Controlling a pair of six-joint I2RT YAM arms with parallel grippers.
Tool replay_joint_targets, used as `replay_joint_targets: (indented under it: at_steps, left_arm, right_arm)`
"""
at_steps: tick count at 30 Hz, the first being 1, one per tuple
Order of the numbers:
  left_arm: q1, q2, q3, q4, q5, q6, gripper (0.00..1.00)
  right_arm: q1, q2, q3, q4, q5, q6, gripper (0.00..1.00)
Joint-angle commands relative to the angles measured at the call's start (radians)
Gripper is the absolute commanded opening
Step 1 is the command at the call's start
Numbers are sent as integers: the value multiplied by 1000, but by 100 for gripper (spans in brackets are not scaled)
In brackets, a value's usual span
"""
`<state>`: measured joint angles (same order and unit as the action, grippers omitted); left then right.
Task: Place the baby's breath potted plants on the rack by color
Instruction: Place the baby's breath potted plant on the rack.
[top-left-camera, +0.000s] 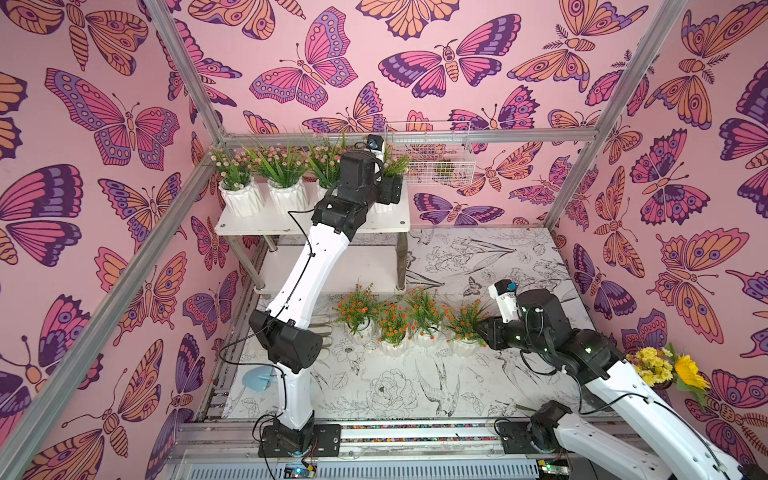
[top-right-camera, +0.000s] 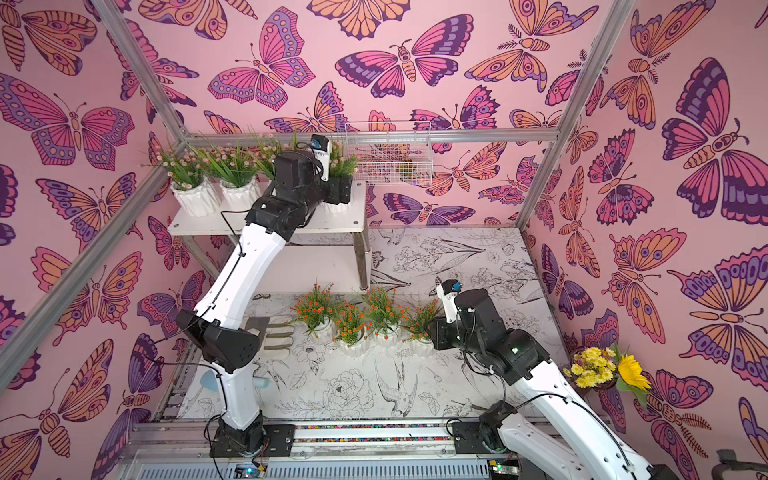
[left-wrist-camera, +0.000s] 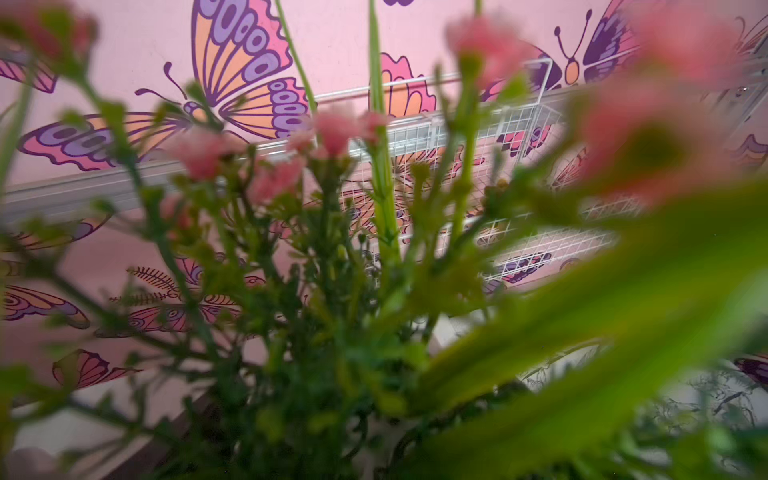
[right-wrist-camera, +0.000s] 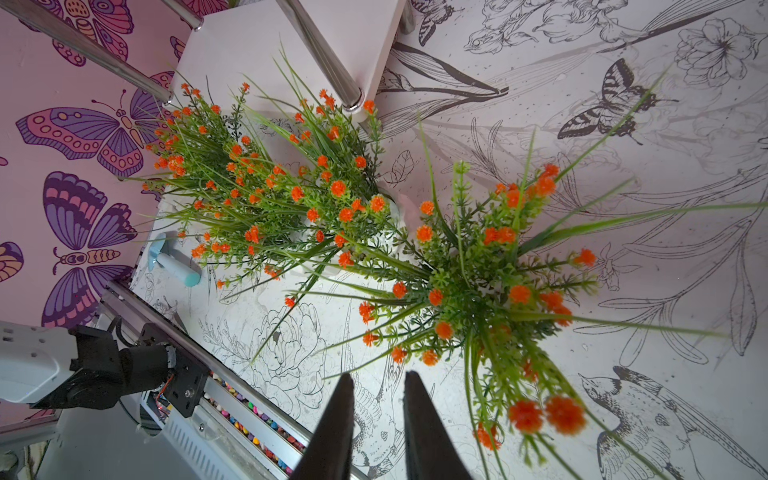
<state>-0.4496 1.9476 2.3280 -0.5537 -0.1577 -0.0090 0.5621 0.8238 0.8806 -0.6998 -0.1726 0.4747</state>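
Note:
Several pink baby's breath potted plants stand in white pots on the top board of the rack (top-left-camera: 266, 224): at the left (top-left-camera: 235, 170), beside it (top-left-camera: 280, 166), a third (top-left-camera: 326, 156), and one at the right end (top-left-camera: 395, 164). My left gripper (top-left-camera: 390, 189) is at that right-end pot. In the left wrist view its jaws are hidden behind blurred pink blooms (left-wrist-camera: 336, 129). Several orange plants (top-left-camera: 357, 307) (top-left-camera: 467, 320) stand in a row on the table in front of the rack. My right gripper (right-wrist-camera: 378, 376) hovers beside the rightmost orange plant (right-wrist-camera: 478, 282), jaws slightly apart with nothing between them.
The rack's lower board (top-left-camera: 282, 270) is bare. A white wire basket (top-left-camera: 432, 153) hangs on the back wall to the right of the rack. A yellow sunflower bunch (top-left-camera: 669, 368) sits on the right wall. A pale blue tool (top-left-camera: 255, 380) lies near the left arm's base.

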Motion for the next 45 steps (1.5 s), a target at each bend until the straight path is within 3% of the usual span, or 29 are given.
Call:
replay_joint_targets:
  at_steps: [1,11,27,38,45]
  left_arm:
    - [8,12,25,11,-9,-2,100]
    - [5,-35,-4,12,37,-17,100]
    - [-40,-155,-127,26,18,-6,100]
    - [-104,-304,-336,109,-14,19,100]
    - [-167,-454,-560,206,-47,32,100]
  right_arm:
    - [-11,-12,-11,-14,18,5,24]
    - [-15,-16,-16,-9,22,5,24]
    - [-18,-27,-25,4,11,6,24]
    - [-18,-61,-35,-10,17,7,24]
    - [-20,-80,-48,-24,47,8,24]
